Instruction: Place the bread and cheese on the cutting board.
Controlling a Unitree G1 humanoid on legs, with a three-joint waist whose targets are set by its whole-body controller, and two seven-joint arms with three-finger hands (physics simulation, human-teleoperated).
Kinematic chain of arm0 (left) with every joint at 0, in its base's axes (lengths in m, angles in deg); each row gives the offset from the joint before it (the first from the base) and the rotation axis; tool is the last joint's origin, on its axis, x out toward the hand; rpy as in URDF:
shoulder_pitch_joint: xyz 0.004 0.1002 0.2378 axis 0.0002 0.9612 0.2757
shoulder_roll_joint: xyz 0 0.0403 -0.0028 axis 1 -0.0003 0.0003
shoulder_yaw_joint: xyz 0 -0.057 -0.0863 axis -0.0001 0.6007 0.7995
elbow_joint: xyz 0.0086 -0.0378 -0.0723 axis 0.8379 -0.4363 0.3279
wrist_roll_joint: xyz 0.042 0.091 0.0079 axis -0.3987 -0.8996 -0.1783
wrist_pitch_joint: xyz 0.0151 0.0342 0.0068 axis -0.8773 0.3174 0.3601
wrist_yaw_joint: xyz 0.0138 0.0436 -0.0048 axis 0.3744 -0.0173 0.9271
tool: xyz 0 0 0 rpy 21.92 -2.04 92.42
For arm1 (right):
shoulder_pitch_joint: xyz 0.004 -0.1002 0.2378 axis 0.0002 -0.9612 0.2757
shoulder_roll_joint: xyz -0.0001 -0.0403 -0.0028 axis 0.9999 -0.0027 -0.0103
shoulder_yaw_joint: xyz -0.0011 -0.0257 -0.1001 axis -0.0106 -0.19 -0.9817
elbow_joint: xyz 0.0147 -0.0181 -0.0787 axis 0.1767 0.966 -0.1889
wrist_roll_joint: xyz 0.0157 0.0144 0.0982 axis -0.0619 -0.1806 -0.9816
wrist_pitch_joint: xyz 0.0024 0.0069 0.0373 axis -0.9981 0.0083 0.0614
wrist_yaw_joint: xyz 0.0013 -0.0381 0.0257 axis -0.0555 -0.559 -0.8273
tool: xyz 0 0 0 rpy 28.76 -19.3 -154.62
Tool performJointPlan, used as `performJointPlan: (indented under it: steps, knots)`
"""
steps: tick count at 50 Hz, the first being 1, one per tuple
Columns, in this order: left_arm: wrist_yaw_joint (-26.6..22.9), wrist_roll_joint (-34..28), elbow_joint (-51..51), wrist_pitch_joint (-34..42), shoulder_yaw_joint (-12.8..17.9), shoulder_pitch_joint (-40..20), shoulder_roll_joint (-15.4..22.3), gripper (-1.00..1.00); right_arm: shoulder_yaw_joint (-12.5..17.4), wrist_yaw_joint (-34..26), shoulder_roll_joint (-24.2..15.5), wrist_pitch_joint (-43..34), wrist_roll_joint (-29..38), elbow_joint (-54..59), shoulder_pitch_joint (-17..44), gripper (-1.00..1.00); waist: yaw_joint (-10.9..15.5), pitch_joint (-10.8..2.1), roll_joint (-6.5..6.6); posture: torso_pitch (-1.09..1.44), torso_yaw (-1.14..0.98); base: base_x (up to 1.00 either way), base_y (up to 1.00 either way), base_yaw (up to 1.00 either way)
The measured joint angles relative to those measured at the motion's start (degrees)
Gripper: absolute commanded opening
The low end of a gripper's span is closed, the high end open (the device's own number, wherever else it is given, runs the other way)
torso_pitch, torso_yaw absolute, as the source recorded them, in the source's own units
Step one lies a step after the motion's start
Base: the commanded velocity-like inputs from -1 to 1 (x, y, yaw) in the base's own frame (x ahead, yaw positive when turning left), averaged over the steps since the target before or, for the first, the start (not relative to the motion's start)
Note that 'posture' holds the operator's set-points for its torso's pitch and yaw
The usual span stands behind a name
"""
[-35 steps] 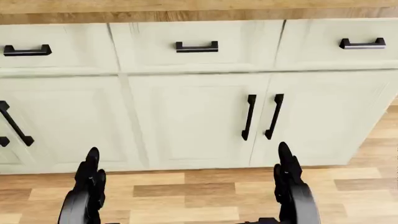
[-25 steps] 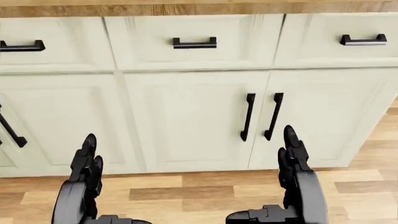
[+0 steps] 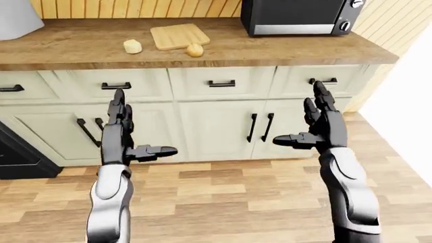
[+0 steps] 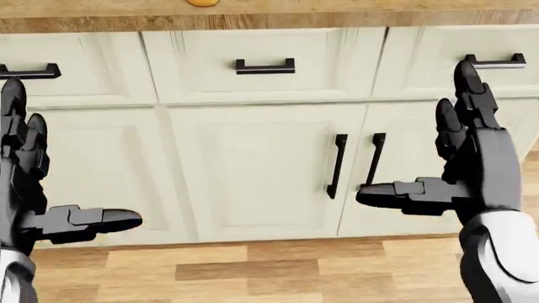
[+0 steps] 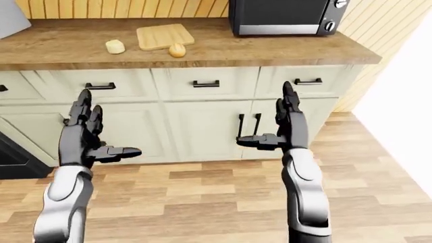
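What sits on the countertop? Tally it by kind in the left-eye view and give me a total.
Cutting board: 1
Cheese: 1
Bread: 1
Microwave: 1
Grey object, cut off at the view's left: 1
Total: 5

A home kitchen
We see a wooden countertop (image 3: 283, 48) over cream cabinets (image 3: 216, 126) with black handles, a microwave (image 3: 297, 15), a cutting board (image 3: 179, 36), plank flooring (image 3: 223, 197)
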Motion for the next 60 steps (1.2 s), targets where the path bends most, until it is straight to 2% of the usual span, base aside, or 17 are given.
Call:
performJointPlan:
  steps: [6, 11, 23, 26, 31, 37, 41, 43, 47, 49, 51, 52, 53, 56, 57, 60]
  knots:
    - [1.8, 3.7, 8.3, 6.2, 5.0, -4.8, 4.7, 1.00, 2.0, 1.1, -3.0, -3.7, -2.4, -2.9, 4.4, 1.00, -0.1, 0.23, -0.01, 0.00, 0.00, 0.00, 0.00, 0.00]
    - [1.5, 4.6, 11.1, 7.3, 6.7, -6.4, 7.4, 1.00, 3.3, 2.1, -5.5, -5.7, -4.1, -3.6, 7.5, 1.00, 0.1, 0.14, 0.44, 0.00, 0.00, 0.00, 0.00, 0.00]
    - [3.2, 11.2, 15.0, 19.0, 10.4, -11.2, 13.1, 1.00, 5.8, 5.0, -11.4, -12.1, -8.9, -8.2, 13.9, 1.00, 0.0, 1.17, 0.36, 0.00, 0.00, 0.02, 0.00, 0.00]
    - [3.8, 12.6, 15.6, 21.2, 12.0, -11.9, 15.0, 1.00, 6.2, 5.8, -12.8, -13.8, -10.3, -8.8, 15.7, 1.00, -0.1, 1.92, 0.56, 0.00, 0.00, 0.20, 0.00, 0.00]
    - [4.9, 13.2, 16.6, 21.2, 13.3, -12.0, 16.0, 1.00, 6.7, 6.6, -13.6, -13.3, -11.2, -10.3, 16.0, 1.00, -0.1, 1.62, -0.31, 0.00, 0.00, 0.14, 0.00, 0.00]
    - [4.7, 14.5, 16.7, 22.3, 11.6, -12.2, 16.0, 1.00, 7.0, 7.0, -14.0, -14.2, -11.4, -9.0, 15.4, 1.00, -0.7, 1.95, 1.54, 0.00, 0.00, 0.14, 0.01, 0.00]
    - [4.9, 14.7, 16.7, 22.7, 12.2, -12.4, 16.5, 1.00, 6.9, 7.1, -14.3, -14.5, -11.6, -9.6, 16.3, 1.00, -0.6, 1.95, 4.28, 0.00, 0.00, 0.16, 0.10, 0.00]
    - [5.2, 14.6, 16.6, 22.6, 12.9, -12.2, 16.7, 1.00, 6.4, 6.9, -14.0, -14.4, -11.9, -10.1, 16.3, 1.00, -0.2, 2.01, 3.05, 0.00, 0.00, 0.16, 0.16, 0.00]
    - [5.7, 14.4, 16.2, 22.9, 13.4, -12.2, 17.0, 1.00, 5.8, 6.6, -14.2, -14.8, -12.5, -10.0, 16.5, 1.00, 0.0, 1.62, 2.14, 0.00, 0.00, 0.16, 0.21, 0.00]
    - [5.7, 14.5, 16.5, 22.7, 13.3, -12.4, 17.2, 1.00, 6.1, 6.7, -14.3, -14.8, -12.6, -10.0, 16.6, 1.00, 0.1, 1.75, 0.83, 0.00, 0.00, 0.16, 0.25, 0.00]
    - [5.7, 14.6, 16.8, 22.5, 13.2, -12.7, 17.3, 1.00, 6.5, 6.9, -14.5, -14.8, -12.6, -9.9, 16.8, 1.00, 0.2, 1.95, -1.01, 0.00, 0.00, 0.16, 0.30, 0.00]
    - [5.6, 14.7, 16.9, 22.3, 13.1, -12.9, 17.2, 1.00, 6.8, 7.0, -14.8, -14.8, -12.7, -9.9, 17.0, 1.00, -0.1, 1.92, -1.26, 0.00, 0.00, 0.14, 0.34, 0.00]
    - [5.6, 14.8, 16.9, 22.2, 12.7, -12.7, 16.8, 1.00, 7.2, 7.2, -14.9, -14.8, -12.7, -9.9, 16.8, 1.00, -0.6, 2.21, -0.73, 0.00, 0.00, 0.14, 0.34, 0.00]
    - [5.3, 15.2, 16.1, 23.0, 11.7, -12.2, 16.6, 1.00, 7.8, 7.8, -14.8, -15.7, -12.7, -8.8, 16.0, 1.00, -1.0, 1.64, -1.84, 0.00, 0.00, 0.14, 0.34, 0.00]
    - [5.3, 15.3, 15.9, 23.2, 11.8, -12.3, 16.8, 1.00, 7.6, 8.0, -14.9, -16.0, -12.7, -8.7, 16.3, 1.00, -1.0, 1.36, -1.85, 0.00, 0.00, 0.14, 0.36, 0.00]
    - [5.5, 15.3, 16.5, 23.1, 12.6, -12.8, 17.2, 1.00, 7.5, 8.1, -15.3, -16.1, -13.1, -9.8, 17.1, 1.00, -1.0, 1.48, -0.39, 0.00, 0.00, 0.13, 0.36, 0.00]
